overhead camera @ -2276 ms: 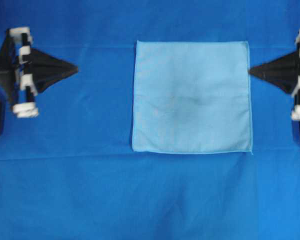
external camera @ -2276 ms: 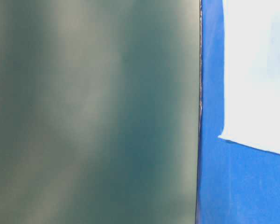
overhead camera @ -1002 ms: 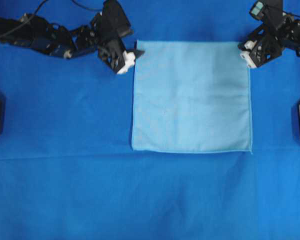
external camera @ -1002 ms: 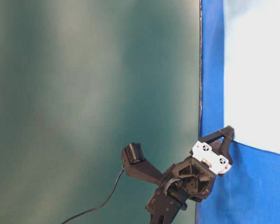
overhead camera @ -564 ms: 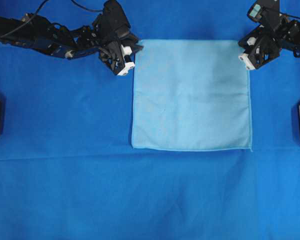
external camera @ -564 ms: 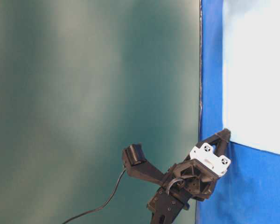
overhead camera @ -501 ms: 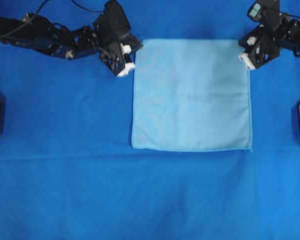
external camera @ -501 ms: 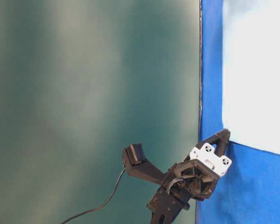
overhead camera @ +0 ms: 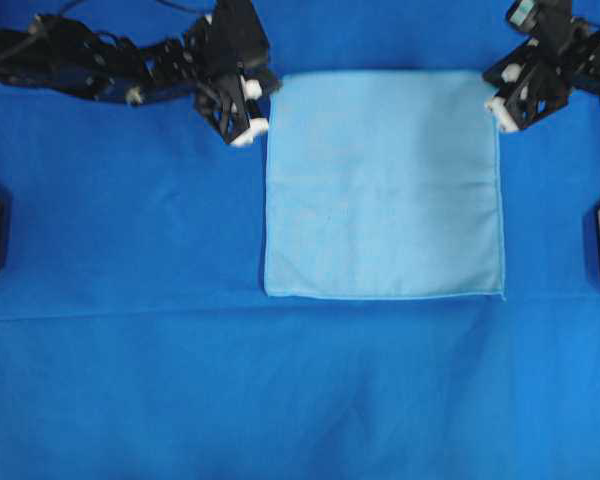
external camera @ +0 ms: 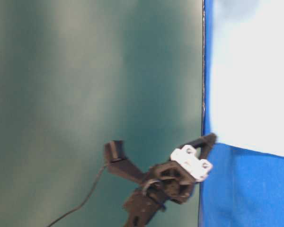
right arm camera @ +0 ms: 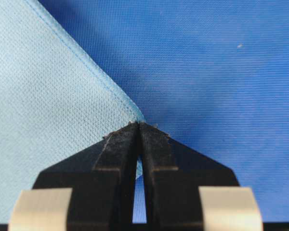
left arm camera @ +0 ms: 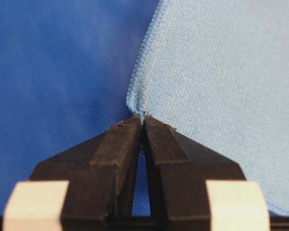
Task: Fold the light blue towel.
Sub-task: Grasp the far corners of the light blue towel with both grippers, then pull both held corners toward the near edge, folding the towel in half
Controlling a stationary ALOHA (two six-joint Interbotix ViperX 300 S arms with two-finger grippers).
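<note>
Light blue towel [overhead camera: 383,185] is lying flat on the royal-blue cloth [overhead camera: 280,390], thin, limp, weightless-looking; likely sagging unless taken by corners. Left gripper [left arm camera: 142,118] and right gripper [right arm camera: 138,124] fingers are pinching shut on its two far corners.

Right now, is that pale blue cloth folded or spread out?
Spread out, not yet folded: the light blue towel shows as one full square, with the left gripper and right gripper pinching its two far corners.

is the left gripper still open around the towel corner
No, the left gripper has its jaws shut on the corner of the light blue towel.
</note>
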